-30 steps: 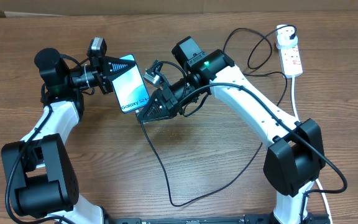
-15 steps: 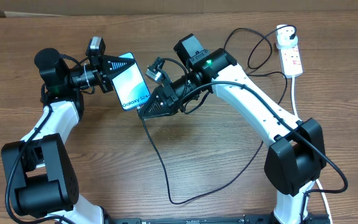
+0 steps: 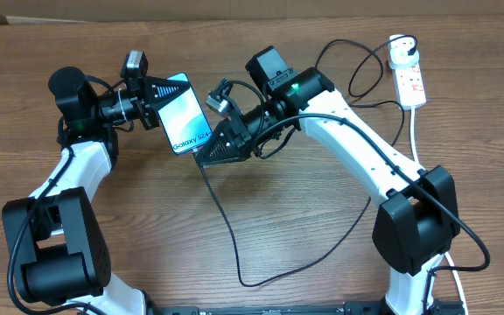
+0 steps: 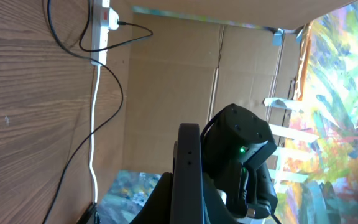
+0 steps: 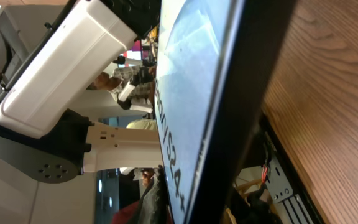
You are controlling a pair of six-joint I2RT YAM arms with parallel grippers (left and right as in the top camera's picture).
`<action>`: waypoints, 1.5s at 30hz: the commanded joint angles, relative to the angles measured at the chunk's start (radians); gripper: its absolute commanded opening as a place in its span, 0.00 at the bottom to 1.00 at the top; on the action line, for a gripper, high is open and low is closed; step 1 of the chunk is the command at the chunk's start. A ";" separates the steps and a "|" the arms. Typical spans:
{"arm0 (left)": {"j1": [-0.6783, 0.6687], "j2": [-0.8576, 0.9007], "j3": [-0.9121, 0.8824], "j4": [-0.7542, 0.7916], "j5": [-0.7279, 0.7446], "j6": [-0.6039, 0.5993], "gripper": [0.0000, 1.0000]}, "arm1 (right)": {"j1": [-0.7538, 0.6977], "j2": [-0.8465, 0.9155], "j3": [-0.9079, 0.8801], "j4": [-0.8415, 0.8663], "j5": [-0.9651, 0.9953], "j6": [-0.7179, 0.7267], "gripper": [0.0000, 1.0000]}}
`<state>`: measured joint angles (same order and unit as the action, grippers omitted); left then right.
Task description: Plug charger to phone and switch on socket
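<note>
left hand (image 3: pixel 166 107) closed, right hand (image 3: pixel 203 159) closed

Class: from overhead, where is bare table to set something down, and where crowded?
Free: wood between the left arm and the charger loop, and between that loop and the right arm. Crowded: around the phone, where left gripper and right gripper meet.

We see a brown wooden table (image 3: pixel 322 254), its grain running side to side, evenly lit with only soft shadows. Plain brown cardboard panels (image 4: pixel 179 68) stand along its far edge and meet at 1 visible seam. Beyond the cardboard is a surface painted (image 4: pixel 344 93) in yellow, blue, green and red strokes, with white bars (image 4: pixel 284 132) in front of it.
</note>
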<state>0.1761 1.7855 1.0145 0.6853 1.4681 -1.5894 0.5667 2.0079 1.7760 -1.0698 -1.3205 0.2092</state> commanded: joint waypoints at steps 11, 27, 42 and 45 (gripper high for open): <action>-0.046 -0.007 0.019 0.008 0.112 0.016 0.04 | -0.041 0.009 0.003 0.045 0.034 0.000 0.04; -0.046 -0.007 0.019 0.008 0.112 0.016 0.04 | -0.041 0.009 0.003 0.053 0.054 0.015 0.04; -0.046 -0.007 0.019 0.008 0.112 0.016 0.04 | -0.041 0.009 0.003 0.096 0.117 0.106 0.04; -0.046 -0.007 0.019 0.008 0.112 0.016 0.04 | -0.041 0.009 0.003 0.096 0.143 0.116 0.04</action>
<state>0.1719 1.7870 1.0183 0.6857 1.4300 -1.5852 0.5468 2.0079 1.7733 -1.0111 -1.2980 0.3004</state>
